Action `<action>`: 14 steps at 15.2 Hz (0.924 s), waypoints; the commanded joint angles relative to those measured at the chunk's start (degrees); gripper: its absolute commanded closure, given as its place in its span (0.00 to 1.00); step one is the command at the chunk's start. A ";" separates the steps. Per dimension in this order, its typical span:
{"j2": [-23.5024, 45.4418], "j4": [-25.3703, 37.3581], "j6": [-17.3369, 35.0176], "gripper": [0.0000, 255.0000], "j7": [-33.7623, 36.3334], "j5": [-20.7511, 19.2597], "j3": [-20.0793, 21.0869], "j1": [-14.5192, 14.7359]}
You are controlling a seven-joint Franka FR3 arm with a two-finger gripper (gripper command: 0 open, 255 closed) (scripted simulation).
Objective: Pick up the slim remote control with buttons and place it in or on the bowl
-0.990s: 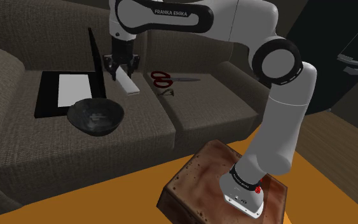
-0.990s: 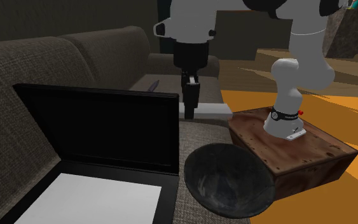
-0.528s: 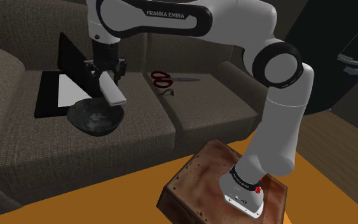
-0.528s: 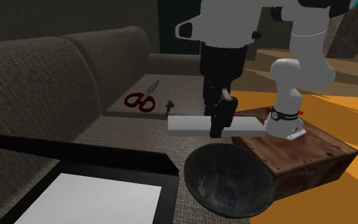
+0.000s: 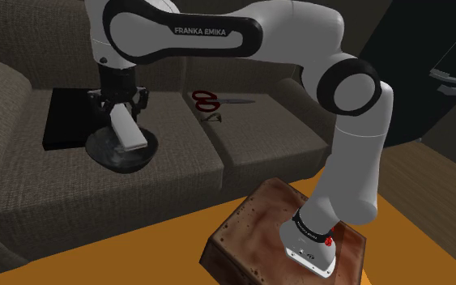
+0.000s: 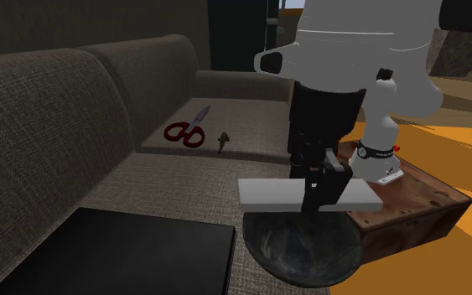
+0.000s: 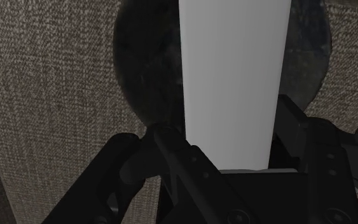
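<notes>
The remote [image 5: 127, 131] is drawn as a plain white slim slab with no buttons showing. My gripper [image 5: 121, 115] is shut on it and holds it just above the dark bowl [image 5: 121, 151] on the sofa seat. In the second exterior view the remote [image 6: 269, 195] lies level across the bowl [image 6: 297, 250], with the gripper [image 6: 318, 186] clasping it near its middle. In the wrist view the black fingers [image 7: 171, 153] grip the remote [image 7: 231, 83], and the bowl [image 7: 142, 70] is dark beneath it.
A shut black laptop [image 5: 66, 118] lies on the sofa [image 5: 242, 133] beside the bowl, also seen as the laptop [image 6: 112, 251]. Red-handled scissors [image 5: 207, 101] and a small dark object [image 5: 210, 117] rest on the neighbouring cushion. The brown box stand [image 5: 258, 243] sits on orange floor.
The arm has carried the remote toward the shoulder view's left, from beside the laptop to over the bowl. The laptop's lid, upright a second ago, now lies shut.
</notes>
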 commanded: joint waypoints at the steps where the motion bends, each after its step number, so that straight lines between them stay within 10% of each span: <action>1: -0.25 -1.95 1.74 1.00 0.11 0.00 -0.01 -0.11; 14: 0.42 -7.41 7.82 1.00 0.49 -0.29 -0.18 -0.32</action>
